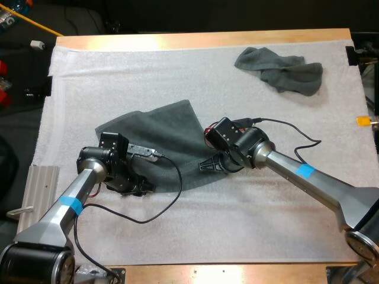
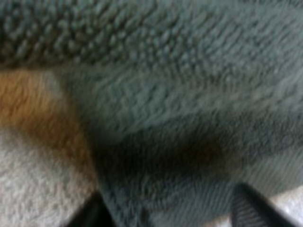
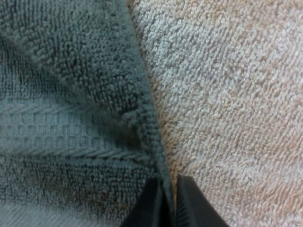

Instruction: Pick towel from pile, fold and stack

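A dark grey-green towel lies partly spread on the middle of the white mat. My left gripper is down at its near left edge. In the left wrist view the towel is very close, and the left gripper is open, its fingertips wide apart with cloth between them. My right gripper is at the towel's near right edge. Seen from the right wrist, that gripper is shut on the towel's hem. A second towel lies crumpled at the far right.
A ribbed grey block with a metal handle sits off the mat's left edge, beside my left arm. Bare mat stretches along the far side and the near side. The wooden table edge borders the mat.
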Robot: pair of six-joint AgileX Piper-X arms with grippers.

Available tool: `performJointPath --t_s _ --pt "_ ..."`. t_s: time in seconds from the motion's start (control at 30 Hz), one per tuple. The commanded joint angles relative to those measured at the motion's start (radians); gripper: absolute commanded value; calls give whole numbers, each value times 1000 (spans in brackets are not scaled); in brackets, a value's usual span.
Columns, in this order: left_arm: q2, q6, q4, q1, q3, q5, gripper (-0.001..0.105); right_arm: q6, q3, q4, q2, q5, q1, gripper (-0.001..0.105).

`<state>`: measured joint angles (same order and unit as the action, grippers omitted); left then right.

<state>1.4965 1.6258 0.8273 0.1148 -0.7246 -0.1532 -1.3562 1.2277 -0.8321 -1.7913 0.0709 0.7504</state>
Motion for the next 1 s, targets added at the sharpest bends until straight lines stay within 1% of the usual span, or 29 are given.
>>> performJointPath --t_s 0.0,0.03,0.1,0.13,0.17,0.2,0.33,0.43,0.6,0.63,0.73,0.83,0.97 --pt "12 15 -7 5 -1 -17 35 -10 6 -13 6 7 -2 0" --pt "12 15 -7 5 -2 -17 32 -10 6 -13 6 7 -2 0" --pt "12 19 -2 5 -7 -17 14 -10 6 -13 6 -2 -2 0" --pt "12 22 3 5 -9 -17 9 -10 6 -15 6 -5 -2 0" --pt "12 22 12 5 -13 -24 2 -10 6 -20 10 -7 -2 0" --pt "12 22 22 5 -19 -34 0 -10 6 -24 15 -7 -2 0" --pt "-10 22 73 5 -48 -94 0 -34 6 -26 56 -7 -2 0" --pt "-78 22 100 5 -71 -132 0 -68 6 -26 114 1 -2 0" --pt "-258 22 183 5 -121 -179 0 -84 6 -46 240 0 -2 0" --pt "-274 22 193 5 -127 -182 0 -84 6 -49 255 3 -2 0" --pt "-378 36 232 5 -152 -204 0 -92 6 -74 323 16 -2 0" --pt "-468 58 269 7 -171 -240 0 -97 6 -109 394 23 -2 0" --pt "-579 92 324 7 -192 -308 0 -98 6 -183 484 21 5 0"
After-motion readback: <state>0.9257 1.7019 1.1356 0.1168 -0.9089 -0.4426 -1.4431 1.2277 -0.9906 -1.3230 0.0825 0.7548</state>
